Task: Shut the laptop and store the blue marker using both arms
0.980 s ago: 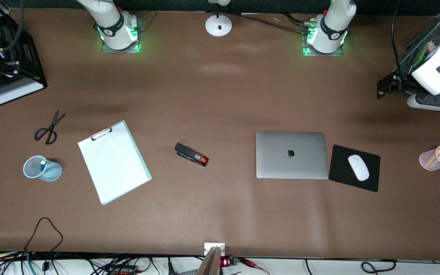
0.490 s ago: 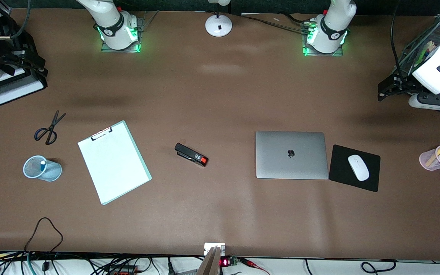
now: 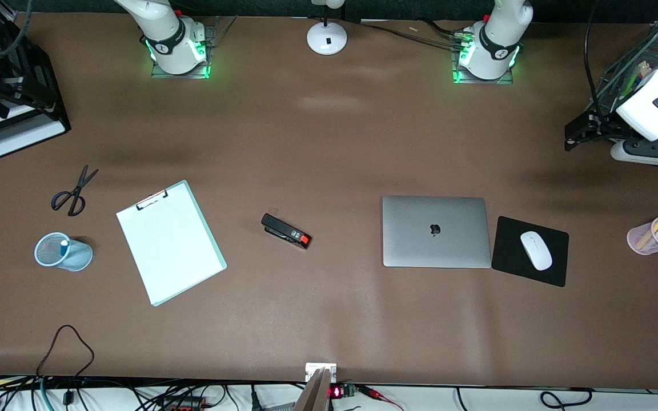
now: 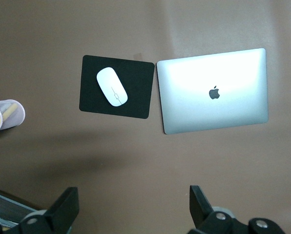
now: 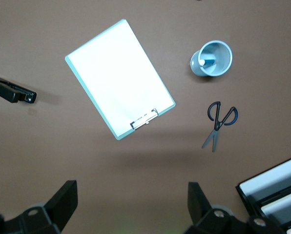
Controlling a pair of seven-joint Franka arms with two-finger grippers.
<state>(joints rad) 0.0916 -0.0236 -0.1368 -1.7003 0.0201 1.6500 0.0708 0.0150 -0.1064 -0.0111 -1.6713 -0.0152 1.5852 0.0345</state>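
The laptop [image 3: 436, 231] lies shut, and the blue marker [image 3: 64, 245] stands in the mesh cup [image 3: 61, 252]. Both jobs look done. The left tool [image 4: 131, 209] and right tool [image 5: 131, 204] hang spread and empty, high over the counter [image 3: 329, 319].

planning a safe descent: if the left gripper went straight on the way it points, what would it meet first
Probably bare table. The left gripper, jaws open, points down at brown surface short of the mousepad and the closed laptop; depth is unclear.

table [image 3: 329, 148] bare toward bases | stapler [image 3: 286, 230] between clipboard [image 3: 170, 242], laptop [image 3: 436, 231]
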